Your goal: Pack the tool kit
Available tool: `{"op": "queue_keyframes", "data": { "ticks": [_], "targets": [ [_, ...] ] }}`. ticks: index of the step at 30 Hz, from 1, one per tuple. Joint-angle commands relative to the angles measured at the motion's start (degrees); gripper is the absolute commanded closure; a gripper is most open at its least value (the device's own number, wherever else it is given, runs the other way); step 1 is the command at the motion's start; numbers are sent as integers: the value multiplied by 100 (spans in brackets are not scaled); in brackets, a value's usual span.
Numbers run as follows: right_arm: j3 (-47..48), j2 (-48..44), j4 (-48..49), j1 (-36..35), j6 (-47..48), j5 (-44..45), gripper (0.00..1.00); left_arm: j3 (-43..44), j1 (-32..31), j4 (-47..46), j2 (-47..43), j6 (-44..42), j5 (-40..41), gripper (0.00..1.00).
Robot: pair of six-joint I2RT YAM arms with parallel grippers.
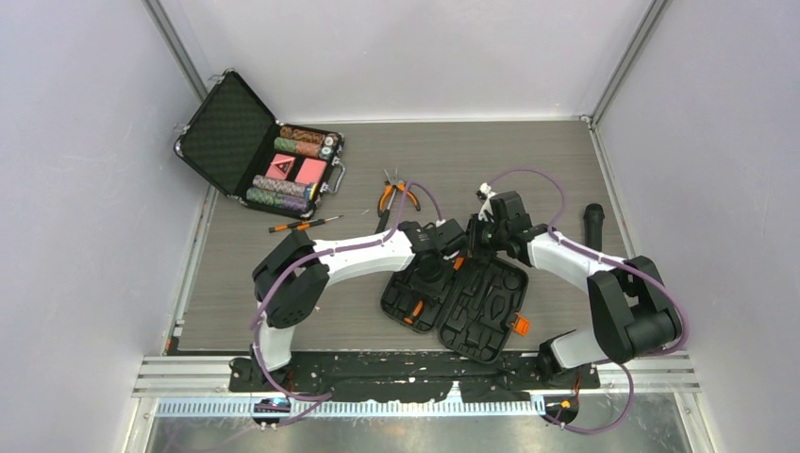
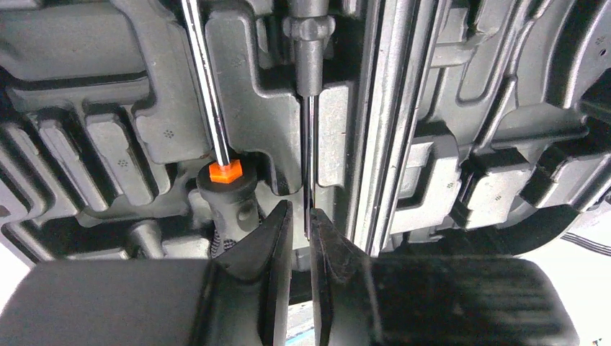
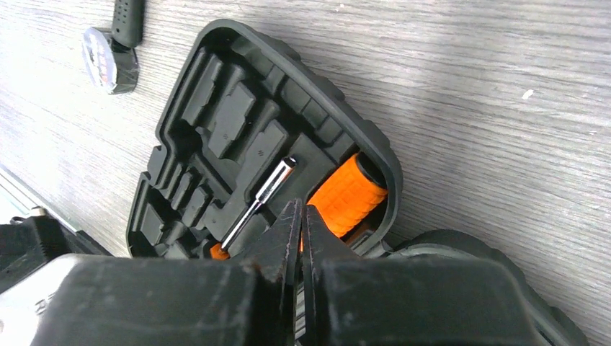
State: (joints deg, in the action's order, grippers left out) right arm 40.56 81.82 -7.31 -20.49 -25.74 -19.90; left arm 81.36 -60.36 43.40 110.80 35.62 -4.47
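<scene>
tool kit (image 1: 486, 307) lies open on counter (image 1: 226, 274), near centre, just beyond the arm bases | left jaws almost together, slim gap, over the moulded slots, thin metal shaft (image 2: 309, 158) reaching into the gap, grip cannot be told | right jaws closed on nothing, tips beside orange handle (image 3: 348, 193) in the kit

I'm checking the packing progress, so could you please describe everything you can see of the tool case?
The tool case is black plastic with rounded corners, lying fully open and flat on the grey table, near its front edge, both halves facing up. Its moulded slots are mostly empty; a screwdriver with an orange collar and a ridged orange handle sit in slots. An orange latch shows on its near right edge.
</scene>
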Motion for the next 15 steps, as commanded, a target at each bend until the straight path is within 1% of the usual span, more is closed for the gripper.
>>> {"op": "queue_keyframes", "data": {
  "ticks": [1, 9, 13, 15],
  "targets": [
    [-84, 93, 288, 23, -73, -36, 93, 88, 6, -112, 42, -11, -140, 85],
    [-234, 190, 262, 19, -108, 29, 94, 23, -9, -116, 3, 3, -392, 89],
    [-254, 215, 213, 19, -114, 66, 94, -46, -28, -86, 21, 48, -486, 98],
    [-255, 233, 193, 20, -115, 87, 95, -75, -37, -61, 37, 68, -544, 100]
  ]
}}
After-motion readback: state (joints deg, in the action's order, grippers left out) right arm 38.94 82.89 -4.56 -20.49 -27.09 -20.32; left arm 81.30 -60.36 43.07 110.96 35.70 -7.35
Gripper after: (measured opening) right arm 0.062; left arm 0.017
